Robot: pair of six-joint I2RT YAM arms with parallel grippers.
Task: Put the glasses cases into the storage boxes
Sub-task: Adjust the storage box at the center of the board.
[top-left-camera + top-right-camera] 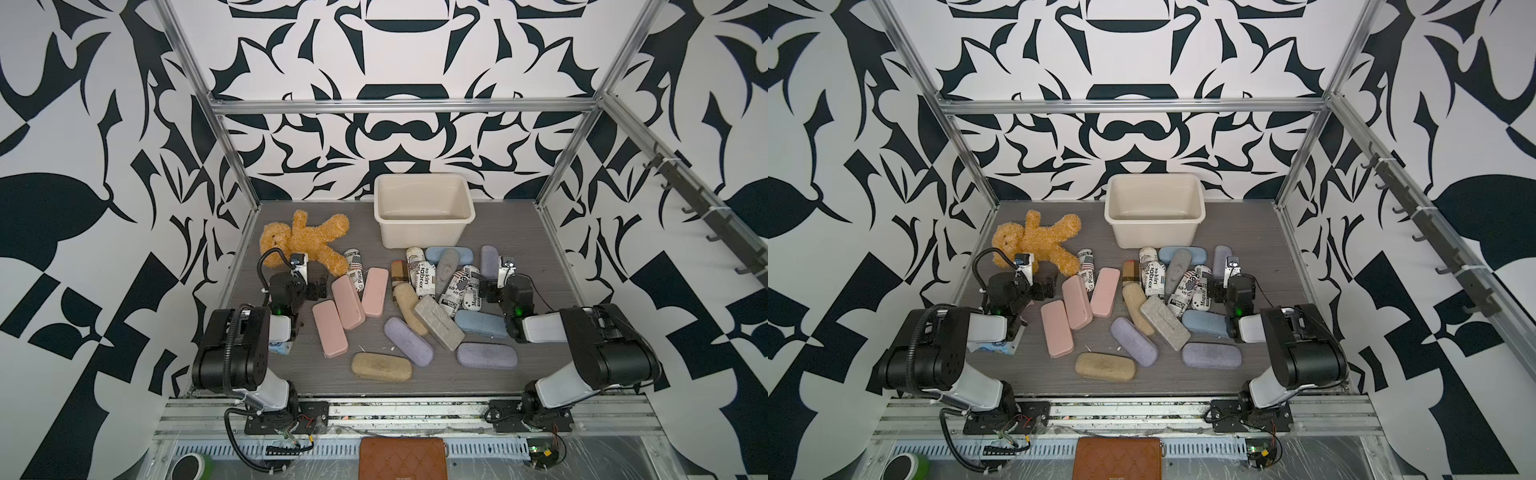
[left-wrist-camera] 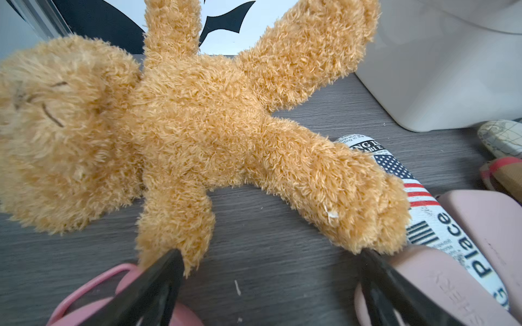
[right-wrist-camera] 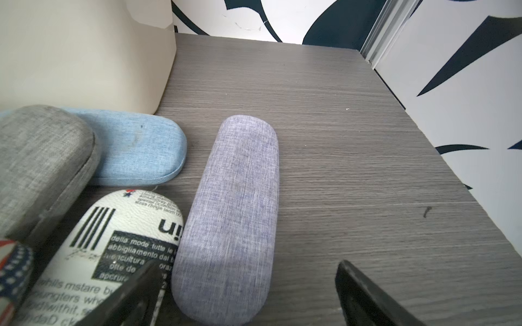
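Print first. The newspaper-print glasses case point(image 2: 440, 225) just beside the golden-brown plush teddy bear point(image 2: 197, 127) shows a stars-and-stripes flag, a block of black bars and the word "Place". The bear's leg covers part of its far end.

A second newspaper-print case point(image 3: 121, 254) reads "della mode tutte le" and "abbigliamento dal". Its lower lines are blurred and partly behind a finger. A smooth pink oblong case point(image 2: 440, 290) bears embossed capitals, seemingly "SHER", cut by the picture's edge.

The brown quilted flat wallet point(image 1: 403, 459) lies on the near ledge, cropped at the bottom. Its small lettering is too fine to read.

The blue-white tissue packet point(image 1: 279, 347) is mostly hidden under the left arm. A pink-rimmed thing point(image 2: 93, 288) behind one of the left fingers point(image 2: 158, 282) cannot be made out.

The left gripper point(image 2: 268, 255) has its fingers spread wide, with bare grey wood-grain worktop point(image 2: 268, 214) between them and the bear's arm tip right at one fingertip. The right gripper point(image 3: 247, 265) is likewise spread wide and grips nothing. The lilac fabric oblong case point(image 3: 228, 211) lies just ahead of the right fingers point(image 3: 364, 293). In both top views the wrist camera hides part of that case.

All the glasses cases lie scattered and partly overlapping on the worktop in front of the cream-white rectangular plastic tub point(image 1: 424, 217). The tub stands at the back, near the patterned wall. A light blue fabric case point(image 3: 135, 146) lies close to the tub's near wall, with a grey felt case point(image 3: 39, 158) overlapping it.
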